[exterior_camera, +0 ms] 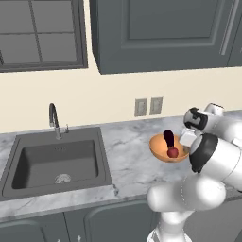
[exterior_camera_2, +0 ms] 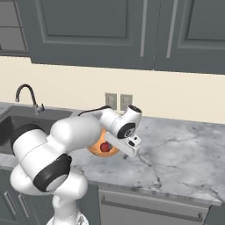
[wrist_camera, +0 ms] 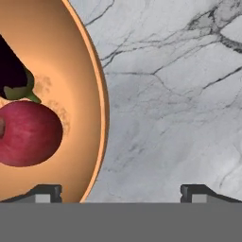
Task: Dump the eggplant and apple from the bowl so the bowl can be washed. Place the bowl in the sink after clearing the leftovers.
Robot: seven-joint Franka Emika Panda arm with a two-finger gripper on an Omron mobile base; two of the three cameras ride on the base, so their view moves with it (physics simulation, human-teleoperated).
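From the left base view, the round orange-tan bowl point(exterior_camera: 168, 152) sits on the grey-veined marble counter point(exterior_camera: 127, 156), at 3 o'clock from the dark grey rectangular sink point(exterior_camera: 56, 160). It holds the dark purple eggplant point(exterior_camera: 168, 137) and the small red apple point(exterior_camera: 173, 152).

From the right base view, my arm partly hides the bowl point(exterior_camera_2: 97, 149).

In the hand view, my gripper point(wrist_camera: 121, 191) is spread wide, the bowl's rim point(wrist_camera: 101, 108) between its fingertips and the apple point(wrist_camera: 28, 133) at 9 o'clock.
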